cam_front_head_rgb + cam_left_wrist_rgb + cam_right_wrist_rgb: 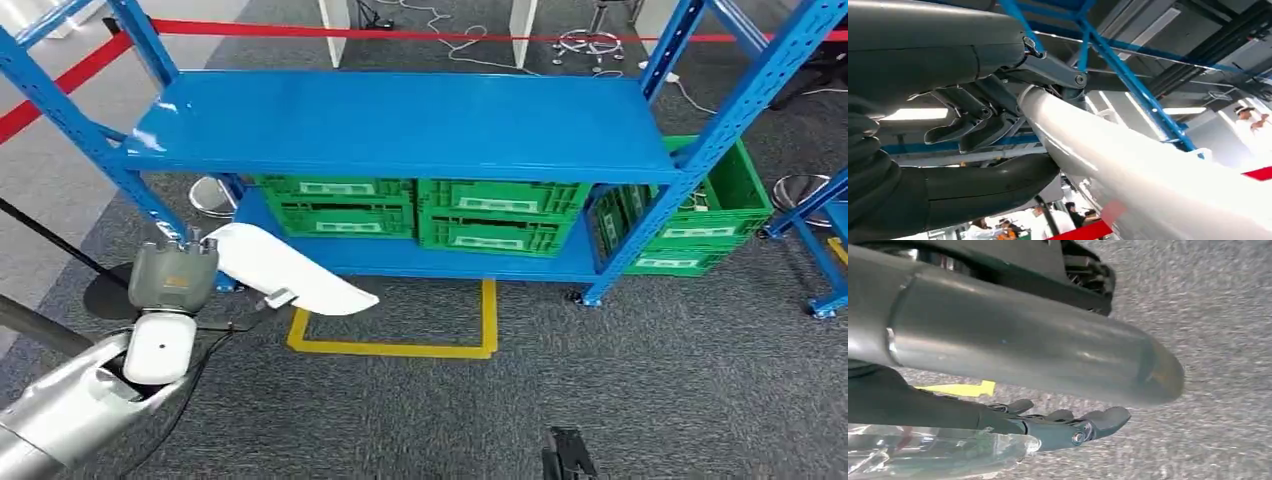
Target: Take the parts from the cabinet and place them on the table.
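Observation:
My left hand (175,275) is raised at the lower left, in front of the blue rack's (400,120) left post. It grips one end of a long white curved part (290,270), which sticks out to the right above the floor. In the left wrist view the white part (1128,170) runs between the dark fingers (968,130) and the thick thumb (973,190). My right hand (1068,427) hangs over the grey carpet, with its fingers stretched out and its thumb (1023,350) apart from them. A clear plastic piece (923,455) lies beside the fingers; whether it touches them I cannot tell.
Green crates (335,205) (500,215) stand on the rack's lower shelf, and another crate (700,215) sits at its right end. The top shelf is bare. A yellow floor marking (400,345) lies in front of the rack, with red barrier tape (400,33) behind it.

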Tool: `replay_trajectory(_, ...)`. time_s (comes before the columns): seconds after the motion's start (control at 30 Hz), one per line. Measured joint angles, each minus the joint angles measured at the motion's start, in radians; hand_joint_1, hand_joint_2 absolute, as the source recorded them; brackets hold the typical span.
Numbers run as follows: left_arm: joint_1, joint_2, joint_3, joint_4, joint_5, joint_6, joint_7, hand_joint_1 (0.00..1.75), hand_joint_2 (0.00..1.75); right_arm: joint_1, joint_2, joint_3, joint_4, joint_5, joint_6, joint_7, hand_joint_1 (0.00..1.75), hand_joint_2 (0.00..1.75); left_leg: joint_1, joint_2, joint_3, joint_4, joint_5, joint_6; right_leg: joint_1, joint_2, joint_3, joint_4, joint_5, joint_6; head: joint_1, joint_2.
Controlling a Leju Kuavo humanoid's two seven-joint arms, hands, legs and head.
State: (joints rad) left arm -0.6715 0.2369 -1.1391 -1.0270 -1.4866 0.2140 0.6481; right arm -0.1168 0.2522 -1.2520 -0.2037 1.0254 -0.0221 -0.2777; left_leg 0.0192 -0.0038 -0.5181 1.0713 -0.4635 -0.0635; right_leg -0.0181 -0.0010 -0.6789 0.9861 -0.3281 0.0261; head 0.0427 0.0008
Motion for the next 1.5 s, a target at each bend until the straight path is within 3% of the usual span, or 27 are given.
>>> replay_trajectory(0.03,-0.006,0.000,0.001,-0.007,0.000,-0.001,0.001,1.75,1.75,0.000,0.000,0.000,0.000,0.001,0.000,-0.002,0.00,0.00,-0.001,-0.002,0.069,-0.113,-0.037,0.007,0.004,-0.002,-0.011,0.006,0.008,0.007,0.002,0.000)
replay_trajectory(0.07,-0.009,0.002,0.002,-0.014,0.000,-0.002,0.001,1.75,1.75,0.000,0.000,0.000,0.000,0.001,0.000,-0.003,0.00,0.00,-0.004,-0.004,0.070,-0.127,-0.049,0.027,0.004,-0.002,-0.015,0.002,0.027,0.013,0.003,0.000)
replay_trajectory(0.17,-0.001,0.010,0.000,-0.024,0.000,-0.008,0.002,1.75,1.75,0.006,0.000,0.001,0.000,0.001,0.000,-0.002,0.00,0.00,-0.006,0.000,0.041,-0.116,-0.025,0.051,-0.001,0.000,-0.025,-0.016,0.056,0.033,0.003,0.000)
replay_trajectory(0.2,0.002,0.015,0.001,-0.029,0.000,-0.010,0.002,1.75,1.75,0.008,0.000,0.001,0.000,0.002,0.000,-0.002,0.00,0.00,-0.005,0.003,0.030,-0.115,-0.014,0.062,-0.002,-0.002,-0.038,0.003,0.012,0.036,0.003,0.000)
replay_trajectory(0.27,0.005,0.029,0.004,-0.043,0.000,-0.013,0.002,1.75,1.75,0.012,0.000,0.001,0.000,0.004,0.000,-0.002,0.00,0.00,-0.009,0.003,0.002,-0.114,0.011,0.075,-0.001,-0.001,-0.073,0.153,-0.130,0.038,0.008,0.000)
replay_trajectory(0.33,0.009,0.037,0.005,-0.053,0.000,-0.014,0.002,1.75,1.75,0.009,0.000,0.001,0.000,0.004,0.000,-0.002,0.00,0.00,-0.015,0.002,-0.027,-0.112,0.034,0.078,0.000,-0.001,-0.100,0.309,-0.197,0.037,0.008,0.000)
replay_trajectory(0.4,0.017,0.046,0.005,-0.060,0.000,-0.015,0.002,1.75,1.75,0.009,0.000,0.001,0.000,0.004,0.000,-0.002,0.00,0.00,-0.020,0.002,-0.057,-0.108,0.056,0.077,0.004,-0.001,-0.070,0.340,-0.151,0.029,0.008,0.000)
replay_trajectory(0.47,0.021,0.058,0.008,-0.072,0.000,-0.016,0.002,1.75,1.75,0.008,0.000,0.001,0.000,0.006,0.000,-0.002,0.00,0.00,-0.022,0.001,-0.087,-0.107,0.079,0.072,0.012,0.001,0.037,0.219,-0.095,0.015,0.008,0.000)
replay_trajectory(0.53,0.021,0.072,0.017,-0.087,0.000,-0.017,0.002,1.75,1.75,0.003,0.000,0.001,0.000,0.007,0.001,-0.003,0.00,0.00,-0.026,0.001,-0.103,-0.105,0.095,0.063,0.019,0.008,0.173,0.034,-0.155,-0.001,0.007,0.000)
replay_trajectory(0.57,0.022,0.078,0.021,-0.094,0.000,-0.017,0.003,1.75,1.75,0.000,0.000,0.001,0.000,0.007,0.001,-0.002,0.00,0.00,-0.024,0.003,-0.107,-0.106,0.107,0.058,0.019,0.007,0.186,-0.006,-0.168,0.000,0.005,0.000)
replay_trajectory(0.67,0.027,0.095,0.020,-0.103,0.000,-0.019,0.003,1.75,1.75,0.003,0.001,0.001,0.000,0.007,0.002,-0.002,0.00,0.00,-0.020,0.001,-0.118,-0.115,0.140,0.038,0.024,0.006,0.156,-0.008,-0.138,-0.014,0.006,0.000)
replay_trajectory(0.73,0.032,0.108,0.021,-0.109,0.000,-0.019,0.003,1.75,1.75,0.002,0.002,0.001,0.000,0.008,0.001,-0.002,0.00,0.00,-0.017,0.001,-0.141,-0.066,0.046,0.028,0.018,0.001,0.140,-0.011,-0.114,-0.032,0.003,0.000)
replay_trajectory(0.8,0.032,0.119,0.024,-0.119,0.000,-0.019,0.003,1.75,1.75,0.001,0.002,0.001,0.000,0.008,0.002,-0.002,0.00,0.00,-0.015,0.001,-0.180,0.087,-0.074,0.022,0.018,0.002,0.110,-0.009,-0.091,-0.033,0.002,0.000)
replay_trajectory(0.83,0.032,0.125,0.026,-0.122,0.000,-0.019,0.003,1.75,1.75,0.002,0.002,0.001,0.000,0.008,0.003,-0.002,0.00,0.00,-0.015,0.001,-0.195,0.163,-0.106,0.020,0.018,0.001,0.094,-0.008,-0.077,-0.033,0.002,0.000)
replay_trajectory(0.9,0.034,0.132,0.026,-0.127,0.000,-0.019,0.003,1.75,1.75,0.002,0.002,0.001,0.000,0.009,0.003,-0.002,0.00,0.00,-0.013,0.001,-0.185,0.217,-0.064,0.017,0.017,-0.001,0.061,-0.004,-0.053,-0.031,0.003,0.000)
replay_trajectory(0.97,0.035,0.138,0.027,-0.132,0.000,-0.019,0.003,1.75,1.75,0.001,0.002,0.001,0.000,0.009,0.004,-0.002,0.00,0.00,-0.011,0.002,-0.112,0.140,0.017,0.016,0.014,-0.003,0.027,0.002,-0.031,-0.024,0.003,0.000)
replay_trajectory(1.0,0.035,0.140,0.029,-0.137,0.000,-0.019,0.003,1.75,1.75,0.001,0.002,0.001,0.000,0.009,0.004,-0.002,0.00,0.00,-0.009,0.002,-0.047,0.058,0.016,0.014,0.014,-0.003,0.012,0.006,-0.019,-0.018,0.002,0.000)
replay_trajectory(1.03,0.033,0.140,0.031,-0.143,0.000,-0.020,0.003,1.75,1.75,0.000,0.002,0.002,0.000,0.009,0.004,-0.002,0.00,0.00,-0.008,0.003,0.035,-0.038,-0.015,0.013,0.020,-0.002,0.003,0.010,-0.011,-0.012,0.001,0.000)
replay_trajectory(1.07,0.032,0.141,0.036,-0.150,0.000,-0.021,0.003,1.75,1.75,0.000,0.002,0.002,0.000,0.010,0.004,-0.003,0.00,0.00,-0.009,0.000,0.072,-0.123,-0.051,0.028,0.021,-0.004,-0.006,0.014,0.002,-0.008,0.004,0.000)
replay_trajectory(1.17,0.040,0.145,0.036,-0.153,0.000,-0.022,0.003,1.75,1.75,0.004,0.002,0.002,0.000,0.010,0.004,-0.002,0.00,0.00,-0.015,0.001,0.035,-0.102,-0.026,0.051,0.017,-0.002,-0.016,0.000,0.042,0.009,0.005,0.000)
replay_trajectory(1.2,0.041,0.145,0.035,-0.153,0.000,-0.023,0.003,1.75,1.75,0.008,0.002,0.002,0.000,0.010,0.004,-0.003,0.00,0.00,-0.011,0.007,0.026,-0.103,-0.014,0.061,0.012,0.001,-0.026,0.010,0.017,0.015,0.003,0.000)
replay_trajectory(1.23,0.043,0.145,0.036,-0.156,0.000,-0.024,0.003,1.75,1.75,0.010,0.002,0.002,0.000,0.010,0.004,-0.002,0.00,0.00,-0.011,0.005,0.015,-0.103,-0.007,0.069,0.013,0.000,-0.044,0.046,-0.040,0.021,0.010,0.000)
replay_trajectory(1.3,0.043,0.147,0.044,-0.158,0.000,-0.025,0.003,1.75,1.75,0.010,0.002,0.002,0.000,0.011,0.004,-0.002,0.00,0.00,-0.012,0.004,-0.014,-0.103,0.017,0.077,0.012,-0.001,-0.082,0.206,-0.159,0.027,0.012,0.000)
replay_trajectory(1.33,0.043,0.147,0.044,-0.158,0.000,-0.024,0.003,1.75,1.75,0.009,0.002,0.002,0.000,0.011,0.004,-0.003,0.00,0.00,-0.014,0.003,-0.028,-0.103,0.028,0.078,0.012,-0.001,-0.098,0.284,-0.186,0.028,0.011,0.000)
replay_trajectory(1.4,0.048,0.147,0.044,-0.158,0.000,-0.022,0.003,1.75,1.75,0.009,0.002,0.002,0.000,0.012,0.004,-0.003,0.00,0.00,-0.016,0.003,-0.054,-0.103,0.050,0.077,0.013,0.000,-0.093,0.350,-0.142,0.026,0.011,0.000)
replay_trajectory(1.47,0.051,0.147,0.049,-0.158,0.000,-0.020,0.003,1.75,1.75,0.009,0.002,0.002,0.000,0.013,0.004,-0.003,0.00,0.00,-0.019,0.001,-0.079,-0.102,0.070,0.072,0.016,0.000,-0.007,0.256,-0.076,0.013,0.011,0.000)
replay_trajectory(1.5,0.051,0.147,0.052,-0.159,0.000,-0.019,0.003,1.75,1.75,0.008,0.002,0.002,0.000,0.013,0.004,-0.003,0.00,0.00,-0.019,0.000,-0.086,-0.102,0.078,0.068,0.019,0.001,0.061,0.166,-0.081,0.003,0.011,0.000)
